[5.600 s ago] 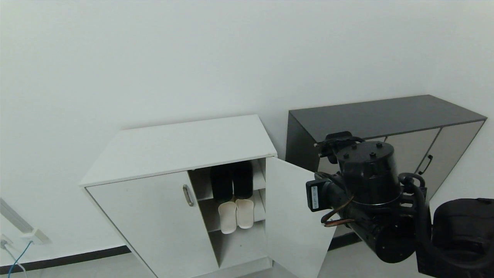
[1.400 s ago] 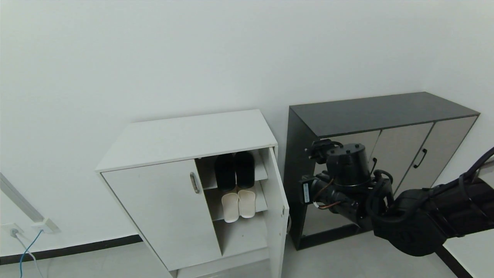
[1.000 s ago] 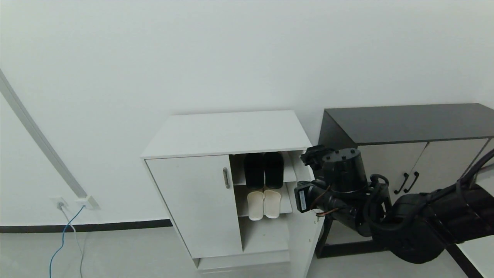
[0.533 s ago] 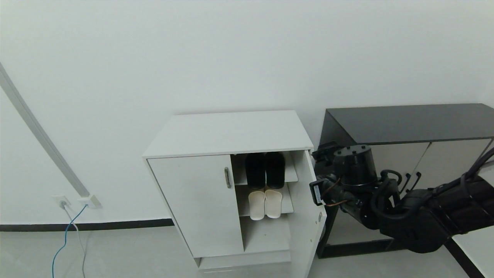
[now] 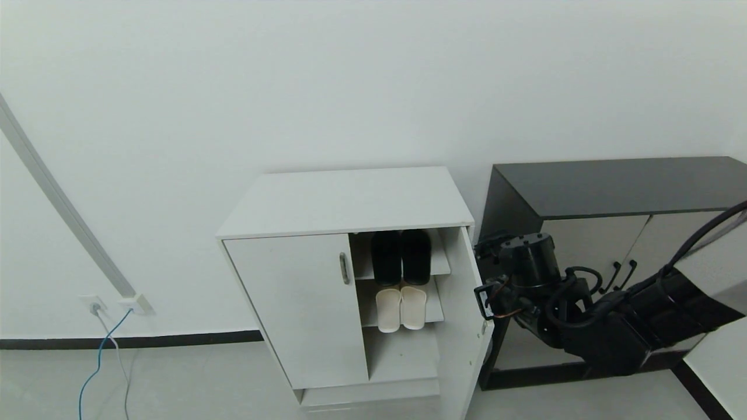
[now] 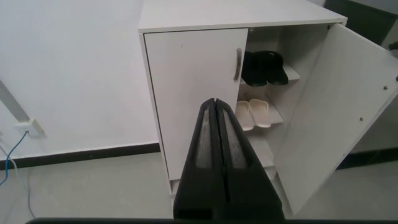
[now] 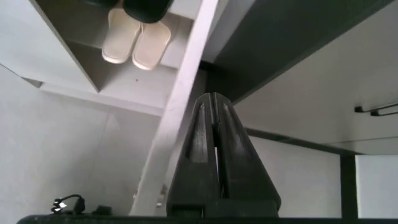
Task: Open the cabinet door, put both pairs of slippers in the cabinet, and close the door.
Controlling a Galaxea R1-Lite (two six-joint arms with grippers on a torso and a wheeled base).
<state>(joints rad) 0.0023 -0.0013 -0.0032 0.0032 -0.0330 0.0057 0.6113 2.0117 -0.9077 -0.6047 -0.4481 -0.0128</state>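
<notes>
**Both pairs shelved, right door wide open**

My left pincer is pressed together with nothing in it, and it faces the front of the white cabinet. My right pincer is pressed together too, and empty. It sits on the outer side of the open right door, near the door's edge, in the gap between the white cabinet and the dark cabinet beside it. I cannot tell whether it touches the door. The black slippers lie side by side on the top shelf. The white slippers lie on the shelf just below. The left door is closed, its handle next to the opening.
</notes>
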